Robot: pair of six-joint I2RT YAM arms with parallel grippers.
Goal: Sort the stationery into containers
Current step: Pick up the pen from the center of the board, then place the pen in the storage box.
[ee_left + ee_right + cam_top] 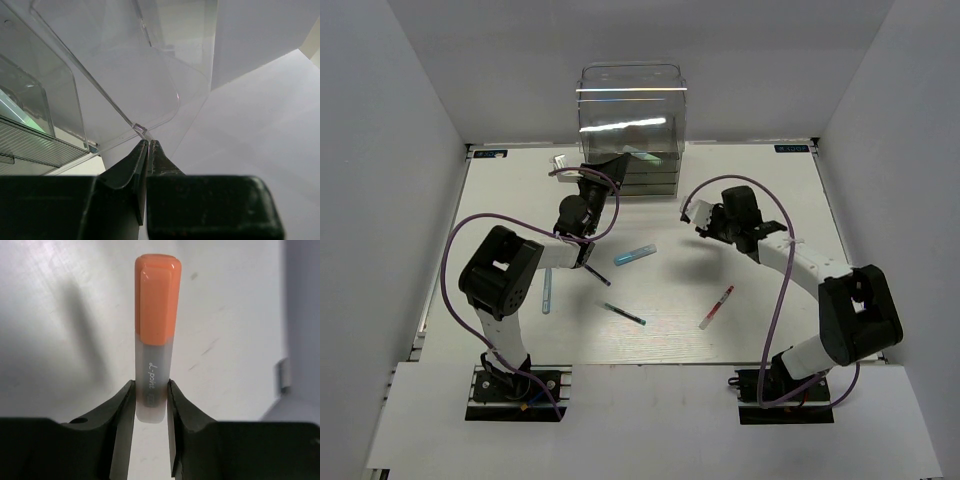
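The clear cabinet point(630, 95) with stacked drawers stands at the table's far middle. My left gripper point(610, 165) is at its front, shut point(149, 142) on the thin clear edge of the cabinet's lid. My right gripper point(697, 212) hovers right of the cabinet, shut point(151, 385) on the frosted barrel of an orange-capped marker point(156, 305), which points away from the wrist. On the table lie a light blue marker point(634, 255), a teal pen point(623, 314), a red pen point(717, 307), a mint pen point(547, 290) and a dark pen point(596, 273).
White walls close in the table on the left, right and back. The left arm's forearm point(570, 250) lies over the table's left middle, next to the dark pen. Purple cables loop over both arms.
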